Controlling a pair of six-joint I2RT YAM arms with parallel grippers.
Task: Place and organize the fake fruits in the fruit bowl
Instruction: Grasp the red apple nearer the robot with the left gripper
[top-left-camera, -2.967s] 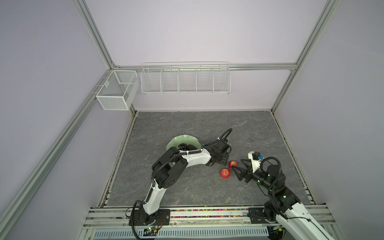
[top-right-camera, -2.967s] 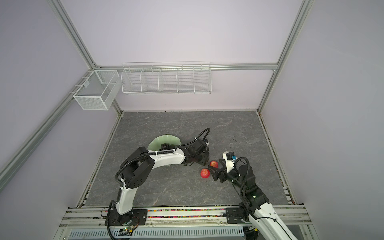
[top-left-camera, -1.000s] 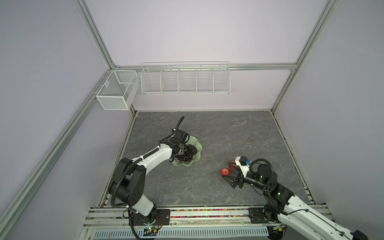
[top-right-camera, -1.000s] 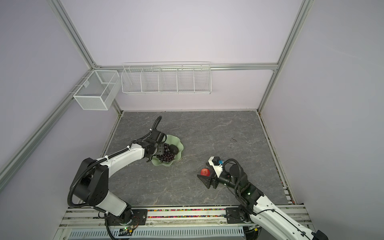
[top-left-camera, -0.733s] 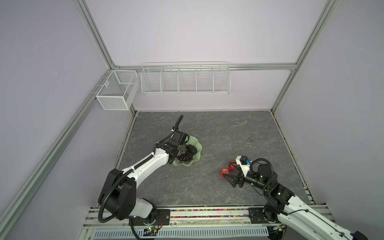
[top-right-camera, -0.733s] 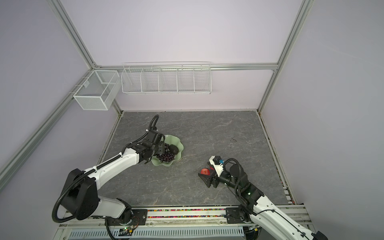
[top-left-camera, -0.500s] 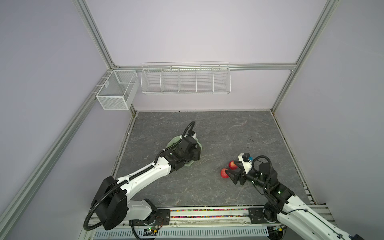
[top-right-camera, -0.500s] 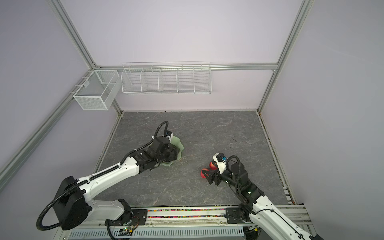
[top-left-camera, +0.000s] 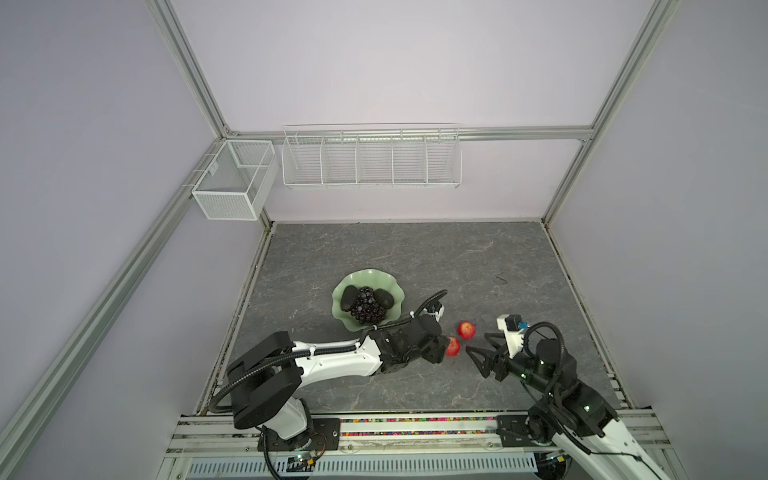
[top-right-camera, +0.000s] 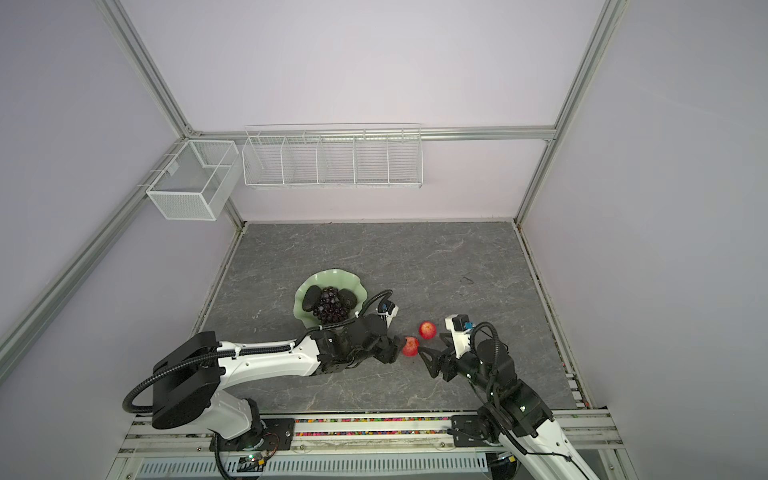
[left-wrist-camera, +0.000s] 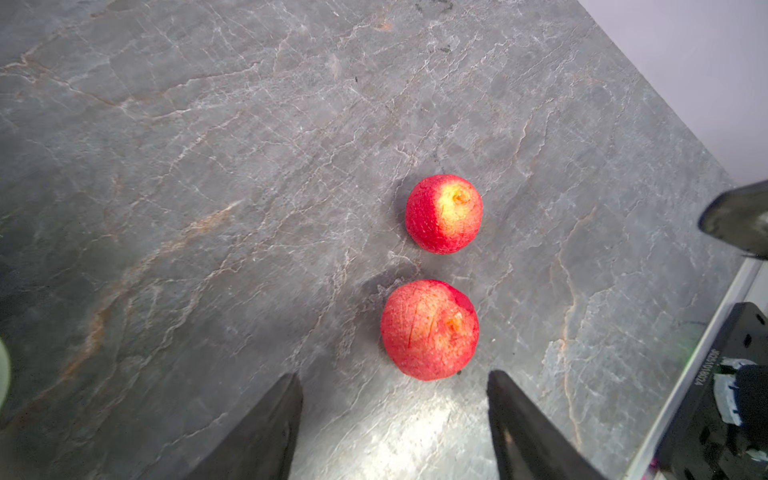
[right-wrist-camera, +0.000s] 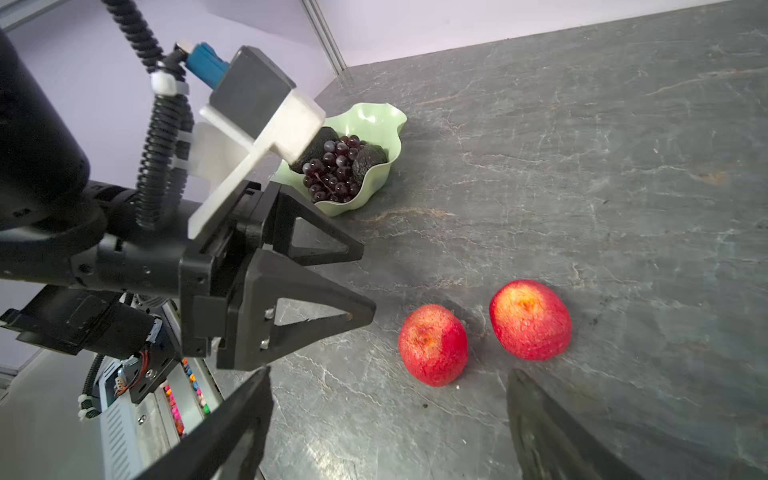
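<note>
On grey stone (left-wrist-camera: 208, 166), an apple (left-wrist-camera: 429, 329) lies just before the spread, empty left hand (left-wrist-camera: 394, 376).

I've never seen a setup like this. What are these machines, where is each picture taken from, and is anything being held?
These are two white-and-black robot arms, the left arm and the right arm, mounted at the near edge of a grey stone-patterned table. Two pictures look down from overhead, side by side. The other two come from a camera on each arm's wrist. A pale green wavy-rimmed bowl already holds two dark oval avocados and a bunch of dark purple grapes. Two small red apples lie on the table outside the bowl, between the arms' tips. Both pairs of jaws stand open and hold nothing.
</note>
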